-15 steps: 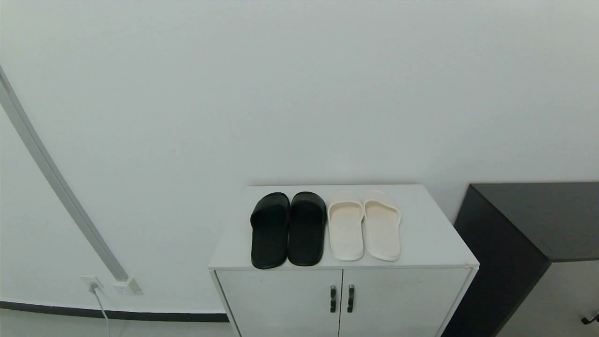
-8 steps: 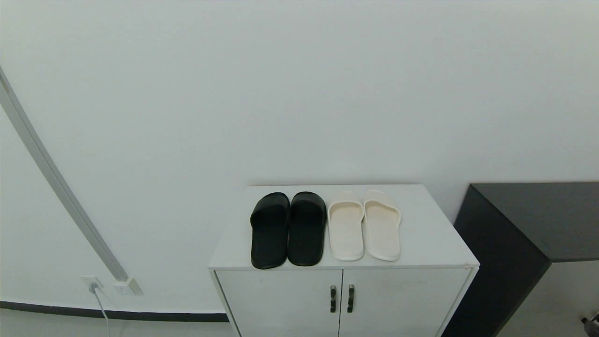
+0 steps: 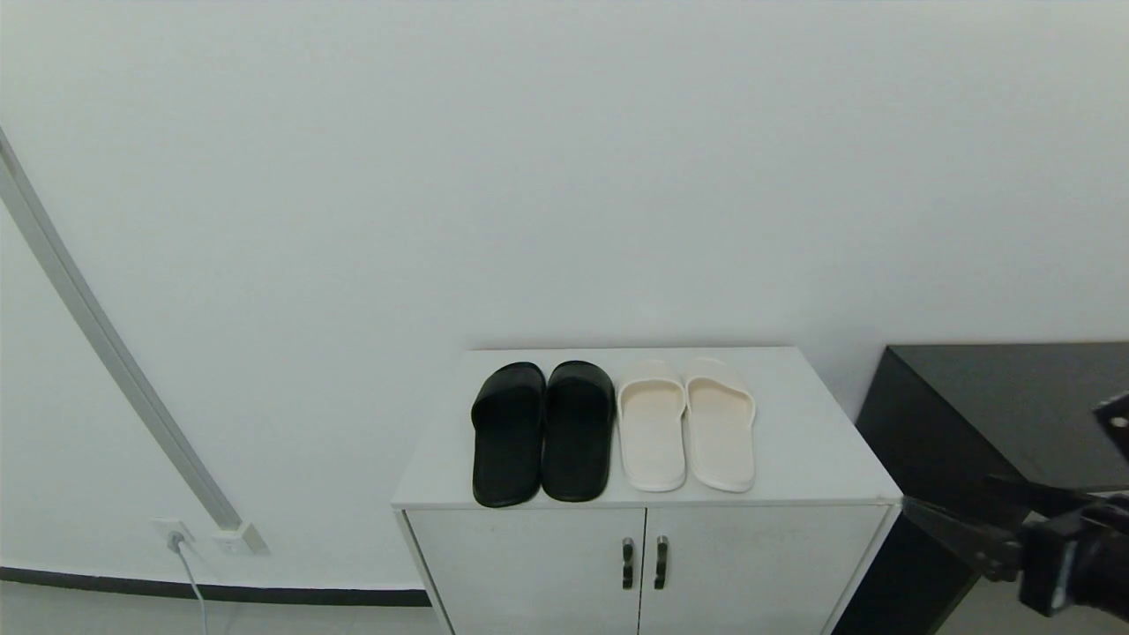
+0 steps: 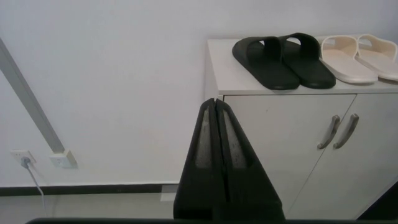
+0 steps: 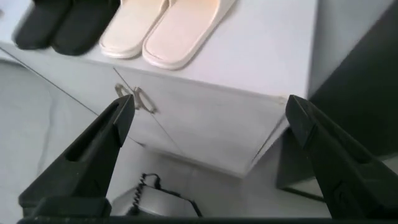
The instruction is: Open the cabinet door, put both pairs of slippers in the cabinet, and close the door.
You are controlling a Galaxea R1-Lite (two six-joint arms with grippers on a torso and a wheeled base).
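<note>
plain room, like a home entryway
white cabinet (image 3: 820, 459) topped with black slippers (image 3: 507, 441) and cream slippers (image 3: 653, 432), against a bare wall (image 3: 564, 176) with a socket (image 3: 172, 532) and cable duct (image 3: 97, 335).

**Two pairs of slippers on a shut cabinet**

The white cabinet (image 3: 820, 459) stands against the wall. Its two doors, the left door (image 3: 520, 564) and the right door (image 3: 758, 556), are both shut. Two small dark handles (image 3: 627, 562) stand upright side by side where the doors meet.

The black slippers (image 3: 573, 432) lie flat on top, toward the left. The cream slippers (image 3: 653, 432) lie just beside them on the right. All four sit in one neat row, with toes toward the wall and heels near the front edge.
</note>
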